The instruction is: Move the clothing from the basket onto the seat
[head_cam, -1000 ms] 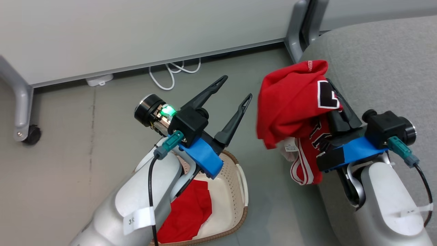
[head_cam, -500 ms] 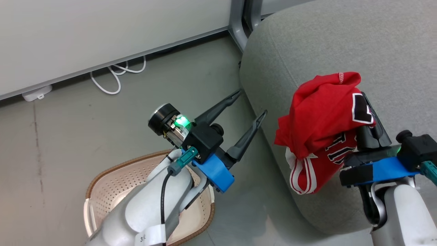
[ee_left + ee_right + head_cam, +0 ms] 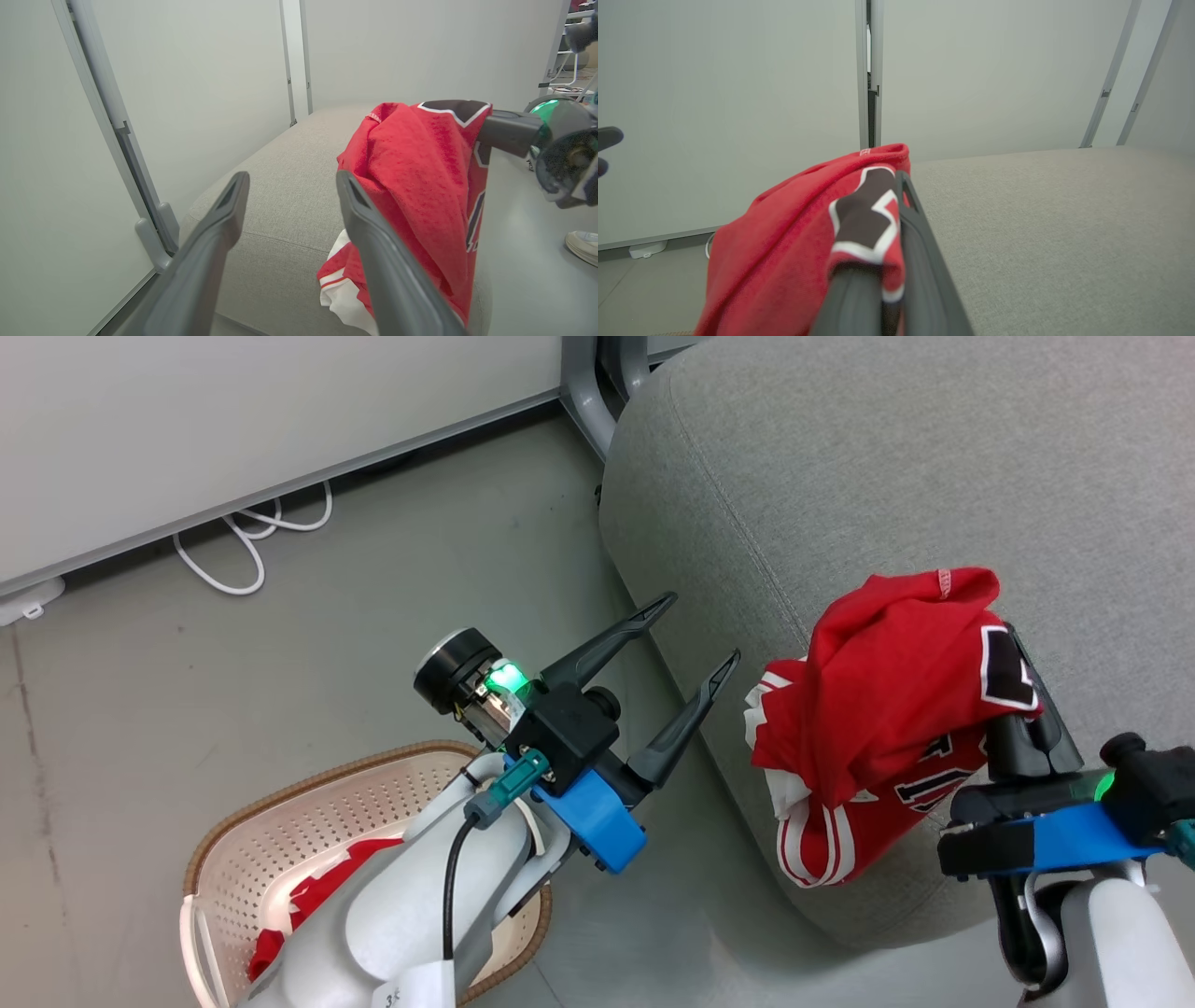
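A red jersey [image 3: 878, 700] with white trim and black numerals hangs bunched from my right gripper [image 3: 1013, 644], which is shut on it above the front edge of the grey seat [image 3: 887, 476]. Its lower hem droops against the cushion's front side. In the right wrist view the jersey [image 3: 803, 233] drapes over my right gripper [image 3: 899, 179], with the seat [image 3: 1064, 224] beyond. My left gripper [image 3: 700, 630] is open and empty over the floor, left of the seat. The cream basket [image 3: 308, 784] sits under my left forearm, with a second red garment [image 3: 322, 891] in it.
A white cable [image 3: 233, 555] lies coiled on the grey floor by the pale partition wall. A grey partition foot [image 3: 583, 392] stands at the seat's far corner. In the left wrist view a white shoe [image 3: 581, 245] shows past the seat.
The head camera has swung toward the seat, so the whole picture shifted left. My right gripper has carried the jersey from beside the seat to over its front edge. Both grippers keep their states.
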`<state>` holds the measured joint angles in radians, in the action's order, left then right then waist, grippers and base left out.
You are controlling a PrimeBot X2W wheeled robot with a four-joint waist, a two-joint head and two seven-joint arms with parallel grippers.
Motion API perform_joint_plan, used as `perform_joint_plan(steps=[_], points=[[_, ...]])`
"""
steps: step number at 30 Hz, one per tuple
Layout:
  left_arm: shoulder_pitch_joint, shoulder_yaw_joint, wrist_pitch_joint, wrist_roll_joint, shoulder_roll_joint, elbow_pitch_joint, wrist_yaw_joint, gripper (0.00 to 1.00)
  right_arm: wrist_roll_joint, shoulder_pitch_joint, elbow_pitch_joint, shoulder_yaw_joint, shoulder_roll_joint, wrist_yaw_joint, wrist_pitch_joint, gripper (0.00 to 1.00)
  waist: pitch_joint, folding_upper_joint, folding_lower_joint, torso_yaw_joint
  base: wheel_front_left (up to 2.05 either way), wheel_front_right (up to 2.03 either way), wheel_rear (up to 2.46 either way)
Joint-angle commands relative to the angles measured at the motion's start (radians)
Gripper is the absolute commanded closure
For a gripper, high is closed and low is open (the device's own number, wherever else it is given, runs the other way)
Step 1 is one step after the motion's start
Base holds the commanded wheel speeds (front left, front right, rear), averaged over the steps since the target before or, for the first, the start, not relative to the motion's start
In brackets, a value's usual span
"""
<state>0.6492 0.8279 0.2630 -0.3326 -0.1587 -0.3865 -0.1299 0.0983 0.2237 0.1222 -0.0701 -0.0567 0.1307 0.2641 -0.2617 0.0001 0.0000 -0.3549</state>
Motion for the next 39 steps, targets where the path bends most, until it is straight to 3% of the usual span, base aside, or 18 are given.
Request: perform_joint_plan(steps=[1, 7, 12, 21, 26, 29, 35, 39], points=[[0.012, -0.006, 0.003, 0.008, -0.008, 0.005, 0.0, 0.0, 0.002, 0.027, -0.013, -0.002, 0.003, 0.0, 0.001, 1.0, -0.012, -0.0001, 0.0, 0.002, 0.0, 0.0, 0.0], [0.056, -0.017, 0.003, 0.03, -0.025, 0.024, 0.0, 0.0, 0.0, 0.165, -0.052, -0.023, 0.001, 0.0, 0.001, 1.0, -0.085, -0.0001, 0.0, 0.018, 0.0, 0.0, 0.0], [0.106, -0.011, 0.003, 0.047, -0.049, 0.041, 0.0, 0.0, -0.014, 0.365, -0.07, -0.085, -0.048, 0.0, 0.001, 1.0, -0.189, -0.0001, 0.0, 0.036, 0.0, 0.0, 0.0], [0.231, 0.022, -0.013, 0.073, -0.093, 0.08, -0.001, 0.0, -0.025, 0.678, -0.041, -0.3, -0.223, 0.0, 0.0, 1.0, -0.388, -0.0001, 0.0, 0.087, 0.0, 0.0, 0.0], [0.288, 0.026, -0.021, 0.085, -0.114, 0.113, -0.001, 0.0, -0.044, 0.785, 0.056, -0.385, -0.345, 0.0, 0.0, 1.0, -0.485, -0.0001, 0.0, 0.109, 0.0, 0.0, 0.0], [0.307, 0.026, -0.026, 0.091, -0.122, 0.129, 0.0, 0.0, -0.055, 0.806, 0.144, -0.425, -0.383, 0.0, 0.0, 1.0, -0.524, -0.0001, 0.0, 0.114, 0.0, 0.0, 0.0], [0.319, 0.042, -0.028, 0.098, -0.136, 0.146, 0.0, 0.0, -0.072, 0.779, 0.359, -0.456, -0.364, 0.0, 0.001, 1.0, -0.565, -0.0001, 0.0, 0.112, 0.0, 0.0, 0.0], [0.32, 0.045, -0.026, 0.092, -0.143, 0.148, 0.0, 0.0, -0.076, 0.722, 0.413, -0.466, -0.31, 0.0, 0.0, 1.0, -0.57, -0.0001, 0.0, 0.109, 0.0, 0.0, 0.0]])
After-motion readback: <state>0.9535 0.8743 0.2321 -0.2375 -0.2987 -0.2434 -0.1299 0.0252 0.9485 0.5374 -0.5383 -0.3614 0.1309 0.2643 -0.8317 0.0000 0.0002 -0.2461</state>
